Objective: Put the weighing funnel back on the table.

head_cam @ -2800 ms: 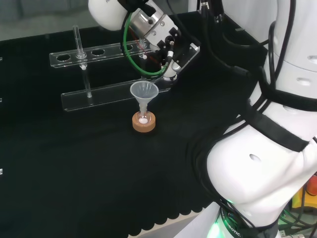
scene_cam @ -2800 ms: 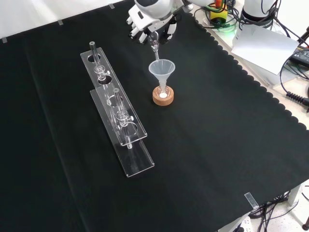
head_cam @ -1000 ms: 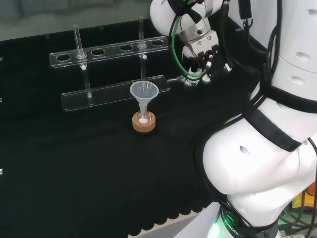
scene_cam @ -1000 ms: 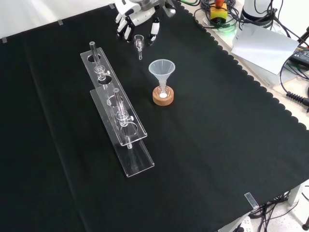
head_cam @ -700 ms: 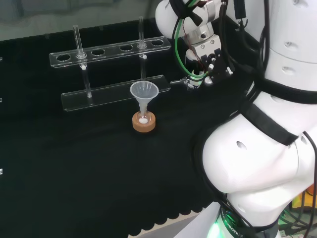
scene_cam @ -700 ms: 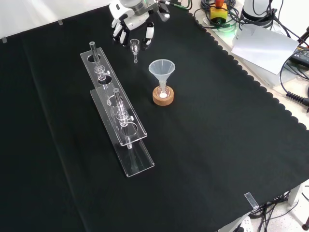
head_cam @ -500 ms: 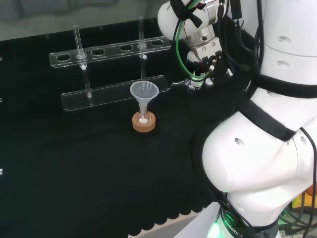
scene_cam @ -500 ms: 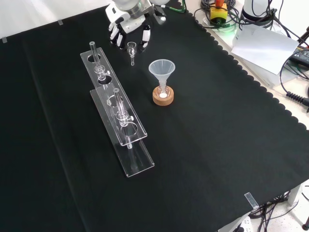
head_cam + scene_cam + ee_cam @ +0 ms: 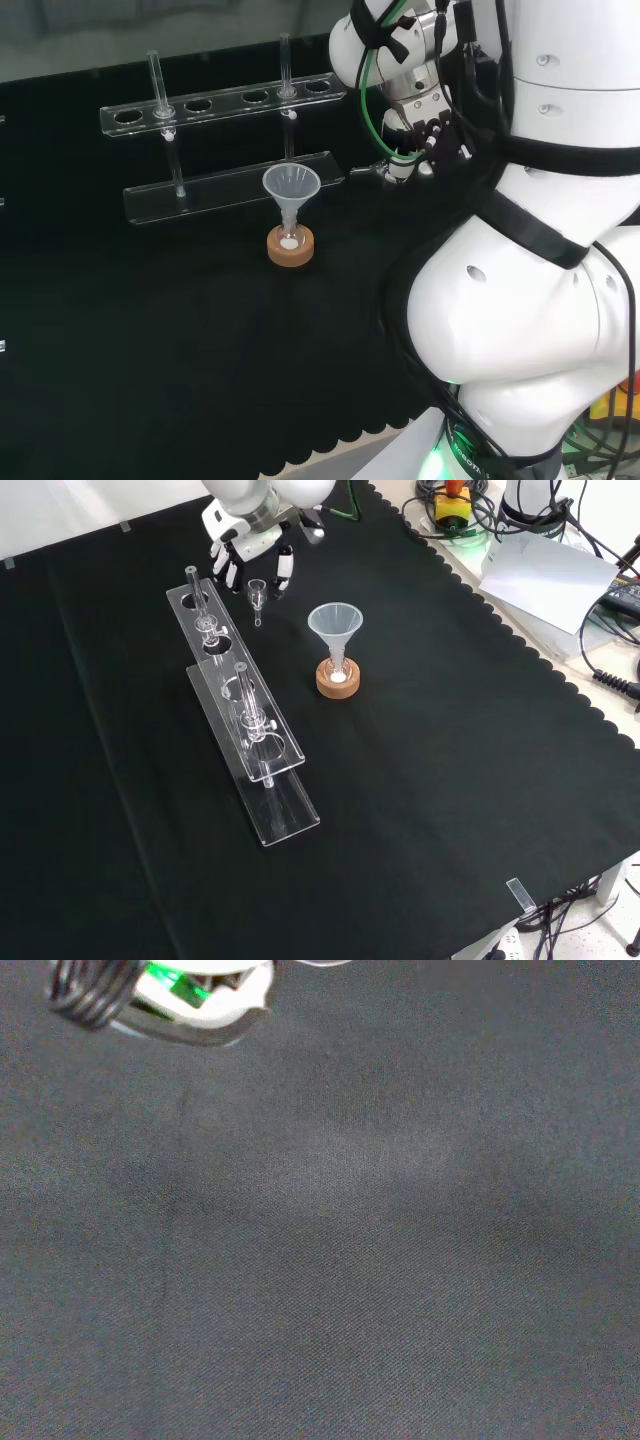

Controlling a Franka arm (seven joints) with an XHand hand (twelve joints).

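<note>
The hand (image 9: 248,538) has carried the weighing funnel (image 9: 257,593) left in the front view, away from the funnel (image 9: 334,623), to beside the rack's (image 9: 262,770) far end. Curled fingers pinch it. The flask (image 9: 339,674) holds white material.

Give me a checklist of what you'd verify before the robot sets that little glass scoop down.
1. Weighing funnel is held by the hand: ok, the front view shows the fingers pinching it, stem about level.
2. Landing spot free: ok, the wrist view shows bare black cloth.
3. Clear of the tube rack: ok, but in the front view the rack's far end is close on the left.
4. Clear of the funnel on its cork ring: ok, it stands well apart.
5. Height left above the cloth: cannot tell.
</note>
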